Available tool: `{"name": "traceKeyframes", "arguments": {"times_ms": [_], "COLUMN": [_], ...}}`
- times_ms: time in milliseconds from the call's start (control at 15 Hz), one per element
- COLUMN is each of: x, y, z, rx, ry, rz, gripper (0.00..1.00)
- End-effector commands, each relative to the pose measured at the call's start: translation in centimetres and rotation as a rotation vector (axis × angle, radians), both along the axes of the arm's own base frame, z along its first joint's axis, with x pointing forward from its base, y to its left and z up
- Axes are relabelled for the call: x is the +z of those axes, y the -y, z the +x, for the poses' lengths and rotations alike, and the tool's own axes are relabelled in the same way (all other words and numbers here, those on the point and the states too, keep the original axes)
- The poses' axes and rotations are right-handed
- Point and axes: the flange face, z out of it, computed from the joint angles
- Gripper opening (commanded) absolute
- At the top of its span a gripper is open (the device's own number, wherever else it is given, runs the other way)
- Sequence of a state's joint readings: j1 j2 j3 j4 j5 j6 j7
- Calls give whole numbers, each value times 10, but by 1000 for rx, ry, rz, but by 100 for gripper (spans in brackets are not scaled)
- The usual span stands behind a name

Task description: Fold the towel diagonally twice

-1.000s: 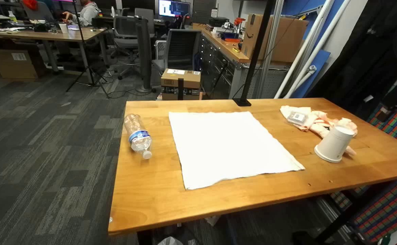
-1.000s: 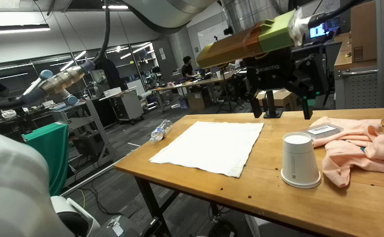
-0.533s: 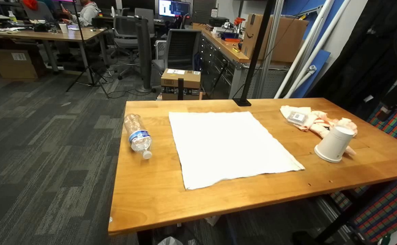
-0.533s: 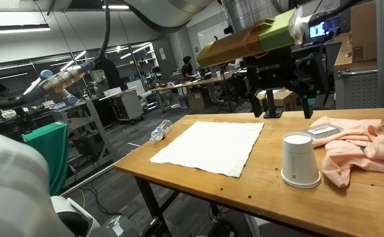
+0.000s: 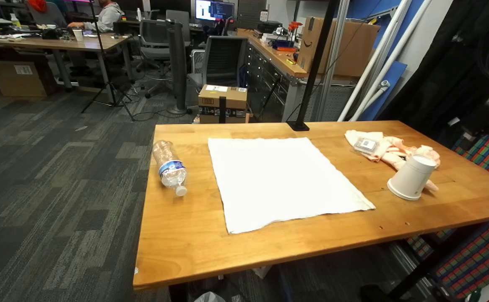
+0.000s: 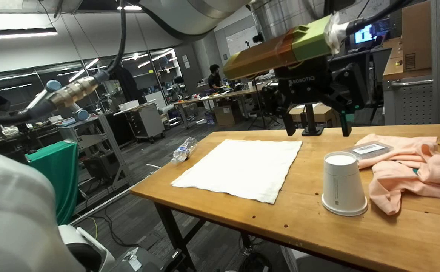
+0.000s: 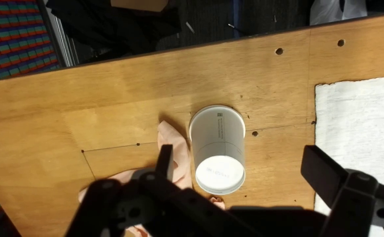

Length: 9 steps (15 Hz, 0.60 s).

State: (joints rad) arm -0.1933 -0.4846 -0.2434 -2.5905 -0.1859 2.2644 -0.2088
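Observation:
The white towel lies flat, unfolded and roughly square on the wooden table in both exterior views (image 5: pixel 286 184) (image 6: pixel 239 170). Part of it shows at the right edge of the wrist view (image 7: pixel 360 121). My gripper (image 6: pixel 318 131) is open and empty, held above the table to the right of the towel in that exterior view. In the wrist view my gripper's fingers (image 7: pixel 239 161) are wide apart, with the upside-down white cup (image 7: pixel 217 141) below between them; the right finger overlaps the towel's edge in the picture.
The cup also shows in both exterior views (image 5: pixel 412 177) (image 6: pixel 343 185). A peach cloth (image 6: pixel 412 170) lies beside it with a small clear box (image 6: pixel 371 149) on it. A plastic bottle (image 5: pixel 171 167) lies near a table edge. A black post (image 5: pixel 309 84) stands at the table's border.
In an exterior view my gripper has shifted slightly to the left during the last half second, still open. The towel, cup, cloth and bottle have not moved.

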Motion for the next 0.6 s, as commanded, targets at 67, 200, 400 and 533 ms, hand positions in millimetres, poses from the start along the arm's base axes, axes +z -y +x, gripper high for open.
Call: {"name": "traceKeyframes", "arguments": {"times_ms": [67, 200, 400, 533], "x": [12, 12, 9, 9], "y": [-47, -75, -109, -122], "z": [26, 38, 55, 69], "rx": [150, 215, 308, 357], "ry": [23, 18, 20, 35], "rz": [-31, -44, -64, -74], "gripper": [100, 100, 100, 100]}}
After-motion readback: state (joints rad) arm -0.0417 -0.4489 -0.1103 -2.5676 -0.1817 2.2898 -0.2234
